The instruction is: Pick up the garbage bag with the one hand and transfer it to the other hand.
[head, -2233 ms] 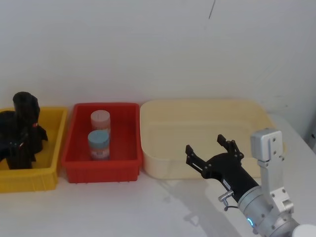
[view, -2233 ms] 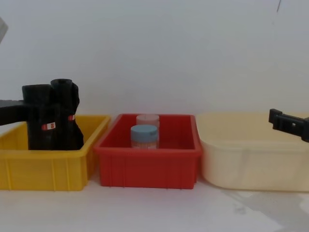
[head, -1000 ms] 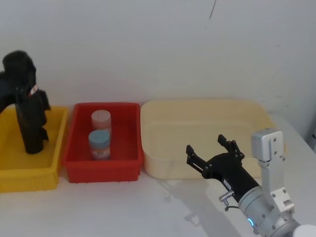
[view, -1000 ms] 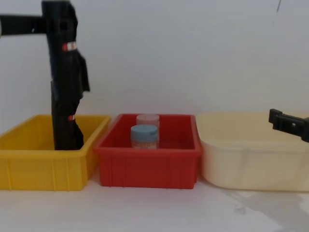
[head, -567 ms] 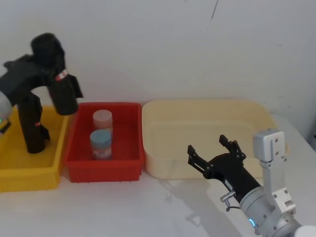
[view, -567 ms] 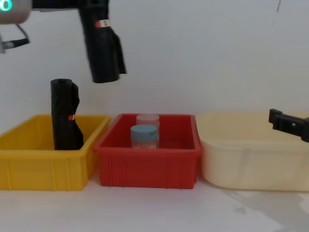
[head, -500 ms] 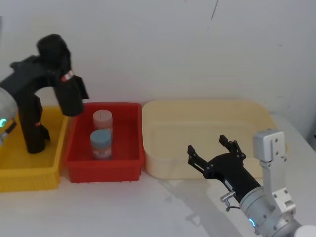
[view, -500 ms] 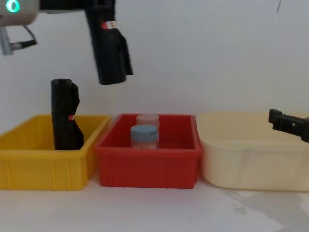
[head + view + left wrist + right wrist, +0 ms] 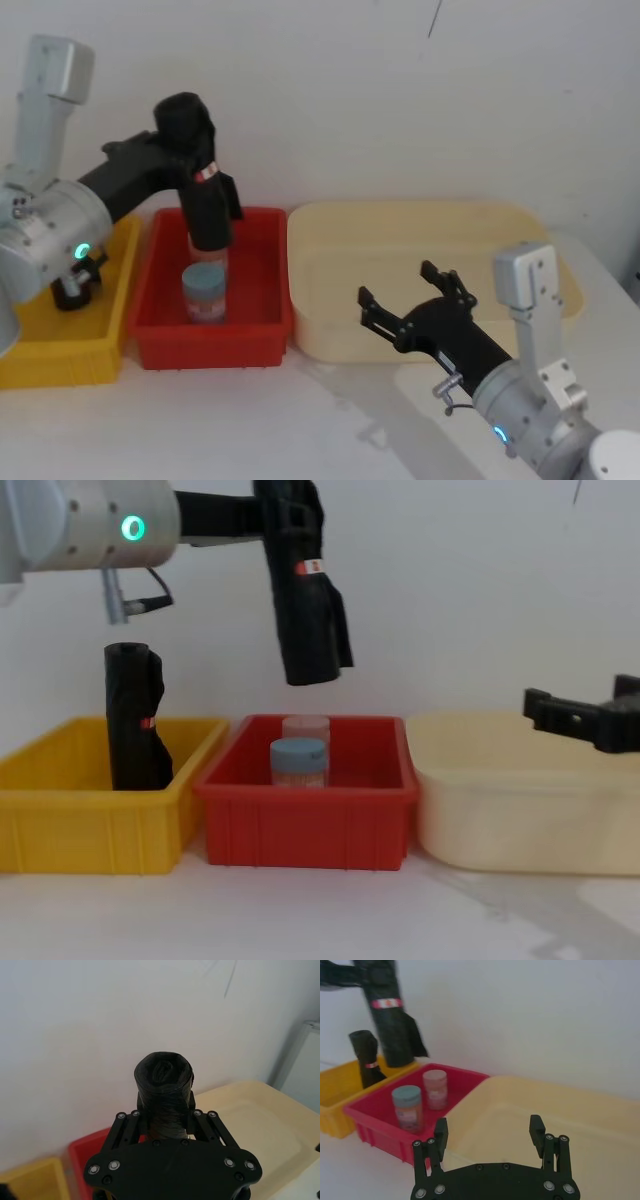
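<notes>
The left gripper is clenched on the garbage bag, one finger on each side of the roll a little below its top end. It holds the roll in the air, high above the red bin, at the end of a silver arm that reaches in from the left with a green-teal ring light lit on it. The bag hangs nearly upright, its top leaning a little to the left. Its red-and-white label band sits just under the grip, and a loose flap of plastic sticks out on its right side. Its lower end is well clear of the bin's rim and of the two jars below.

Those jars stand in the red bin: a blue-lidded jar nearer and a pink-lidded jar just behind it. To the left, the yellow bin touches the red one and holds a second black roll, upright, with a small red mark on its side. To the right, the cream tub sits just beside the red bin.

The right gripper hovers at the near edge of the cream tub, low and well apart from the bag. Its fingers are spread wide and hold nothing. A blue ring light shows on its arm. All three containers rest on a white table against a plain white wall.
</notes>
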### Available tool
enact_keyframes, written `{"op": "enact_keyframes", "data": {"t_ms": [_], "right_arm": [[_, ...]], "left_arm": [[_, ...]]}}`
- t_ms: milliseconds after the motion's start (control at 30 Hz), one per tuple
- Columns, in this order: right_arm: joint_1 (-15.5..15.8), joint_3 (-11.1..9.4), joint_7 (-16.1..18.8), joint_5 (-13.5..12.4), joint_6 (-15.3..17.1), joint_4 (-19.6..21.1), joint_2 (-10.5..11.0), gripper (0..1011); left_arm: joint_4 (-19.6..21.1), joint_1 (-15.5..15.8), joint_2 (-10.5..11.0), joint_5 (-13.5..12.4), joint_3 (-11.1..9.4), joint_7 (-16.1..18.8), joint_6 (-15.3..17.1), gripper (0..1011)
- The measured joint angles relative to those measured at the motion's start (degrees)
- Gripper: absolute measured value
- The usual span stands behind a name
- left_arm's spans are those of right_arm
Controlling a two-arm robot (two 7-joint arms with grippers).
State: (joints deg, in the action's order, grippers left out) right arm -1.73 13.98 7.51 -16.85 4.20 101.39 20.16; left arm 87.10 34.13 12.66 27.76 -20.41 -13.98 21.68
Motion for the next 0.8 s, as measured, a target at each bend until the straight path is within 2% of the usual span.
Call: {"op": "enact_keyframes", "data": {"t_ms": [67, 433, 800], "right_arm": [[-1.0, 0.5, 1.0, 0.0, 0.7, 0.1, 0.2, 1001], [-4.9, 2.9, 4.0, 0.4, 4.1, -0.4, -0.2, 1002], [-8.7, 4.0, 4.4, 0.4, 7.9, -4.2, -3.1, 1001]], "left_arm": [[-1.1, 0.7, -0.7, 0.0, -0.9, -0.2, -0.2, 381], [-3.0, 2.2, -2.1, 0.1, -3.1, -1.0, -0.4, 381], [-2.1, 2.4, -2.1, 0.8, -5.0, -2.0, 0.3, 381]]}}
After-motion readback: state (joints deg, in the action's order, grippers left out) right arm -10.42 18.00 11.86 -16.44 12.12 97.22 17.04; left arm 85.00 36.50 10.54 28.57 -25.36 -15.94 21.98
